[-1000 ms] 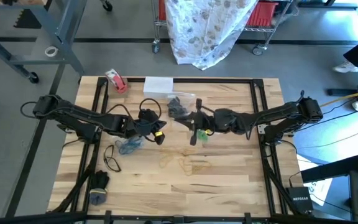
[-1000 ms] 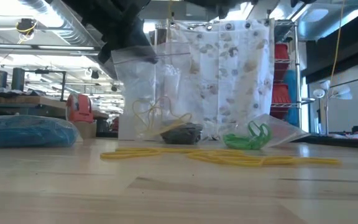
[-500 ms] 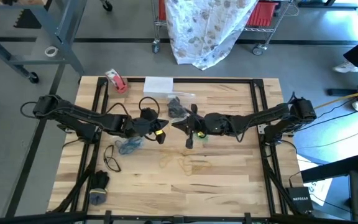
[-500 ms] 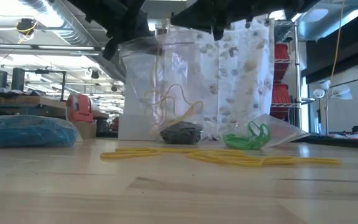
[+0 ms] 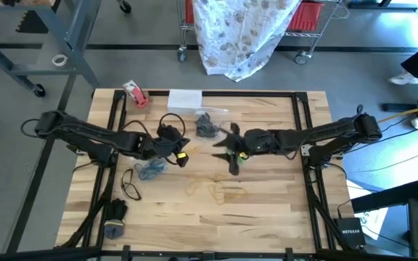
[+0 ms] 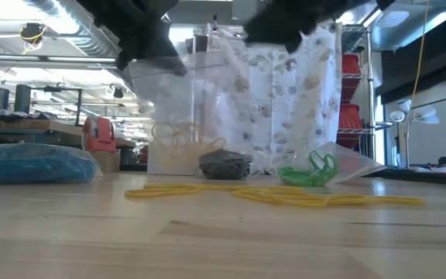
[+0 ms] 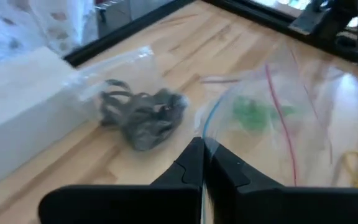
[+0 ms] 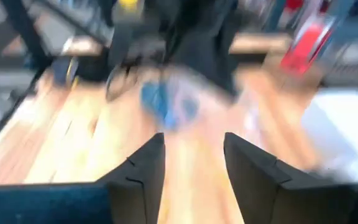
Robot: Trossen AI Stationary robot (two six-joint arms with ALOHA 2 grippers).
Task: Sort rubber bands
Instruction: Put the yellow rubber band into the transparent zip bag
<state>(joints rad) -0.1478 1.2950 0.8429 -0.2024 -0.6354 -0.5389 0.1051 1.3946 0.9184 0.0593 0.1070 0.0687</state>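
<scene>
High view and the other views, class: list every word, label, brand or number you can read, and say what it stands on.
"NETGEAR": white letters on the small black box at the lower right, beside the table frame.
Red-and-white tape roll at the table's far left corner: any print is too small to read.
White flat box at the far edge: no readable print.
Low and wrist views: no readable text.

Tape roll (image 5: 135,93), white box (image 5: 185,98) at table's (image 5: 267,210) far edge.
</scene>
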